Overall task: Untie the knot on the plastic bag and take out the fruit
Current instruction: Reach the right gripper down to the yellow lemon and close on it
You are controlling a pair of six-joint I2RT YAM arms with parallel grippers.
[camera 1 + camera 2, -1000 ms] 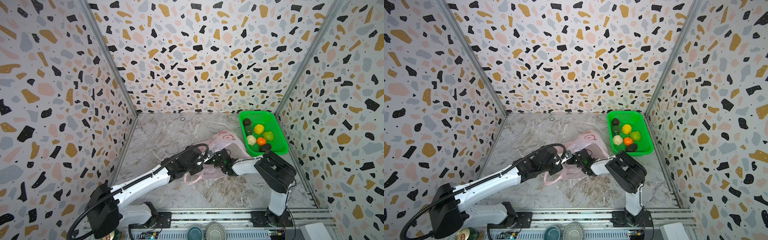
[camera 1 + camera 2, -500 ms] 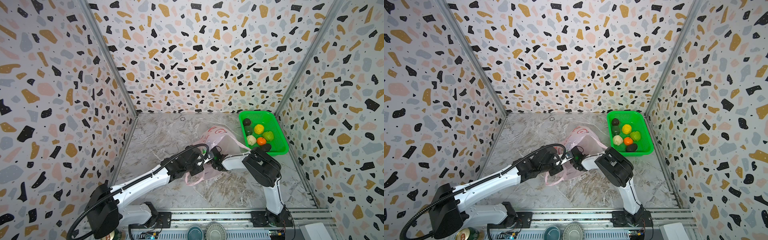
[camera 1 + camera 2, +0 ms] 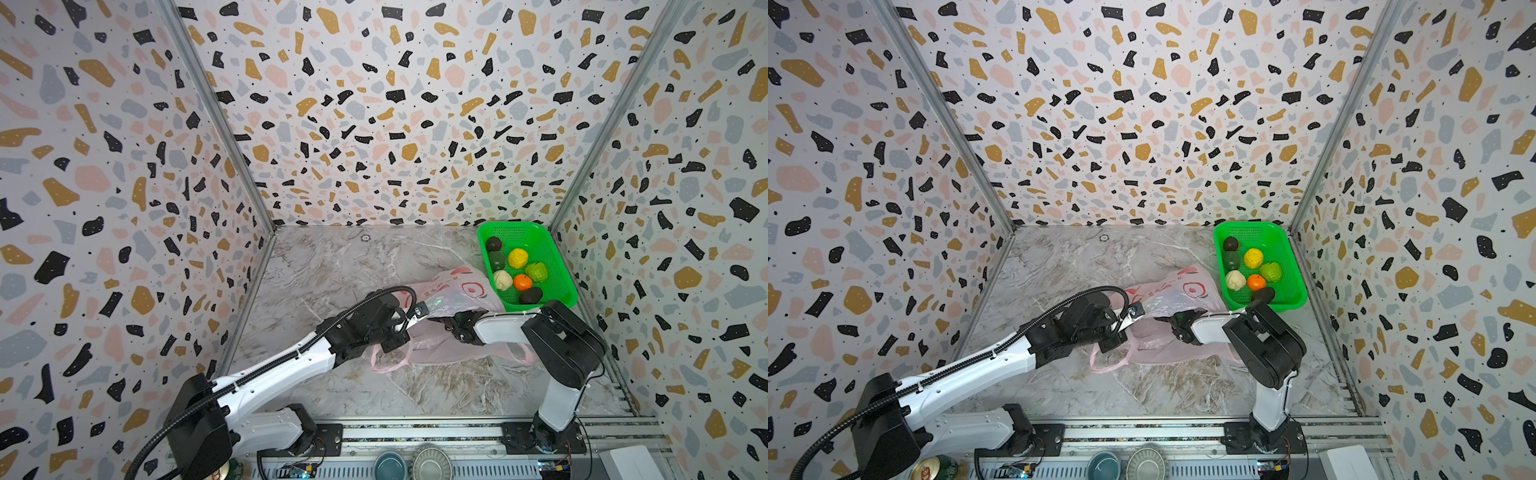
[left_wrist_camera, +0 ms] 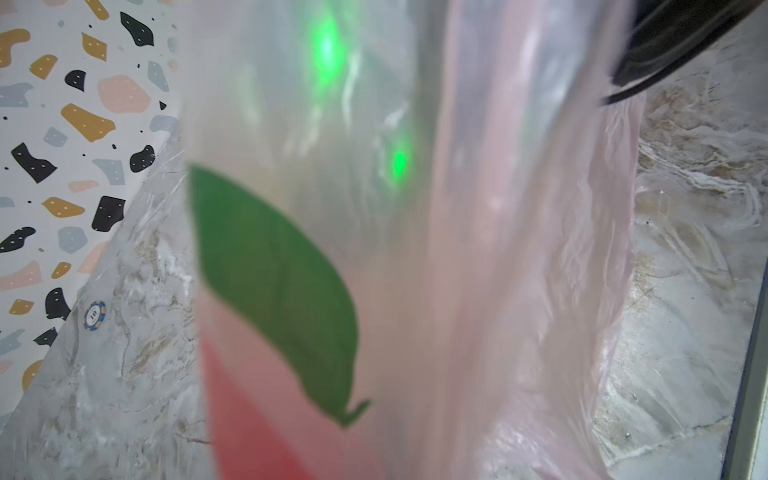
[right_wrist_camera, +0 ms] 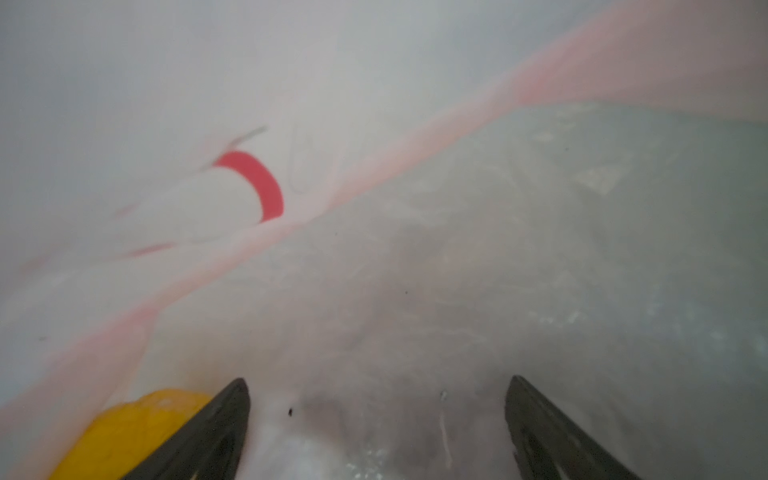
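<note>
A: Logging nearest first?
B: Logging a loop handle (image 3: 388, 361) trailing off the plastic bag (image 3: 457, 291), slumping mid desk (image 3: 332, 270).
A: Noting end effectors?
B: Noting the left end effector (image 3: 419, 310) pressing shut on the bag's upper film, holding it raised; the right end effector (image 5: 376, 382) reaching inside, fingers (image 5: 224, 424) standing wide apart, clasping nothing.
A: Farthest?
B: Entering the fruit (image 3: 517, 258), resting in a green basket (image 3: 559, 266) just beside the bag, far right corner.

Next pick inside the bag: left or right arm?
Right. The right gripper is open inside the plastic bag, a yellow piece beside one finger. The left gripper is shut on the bag's edge, holding it up.
</note>
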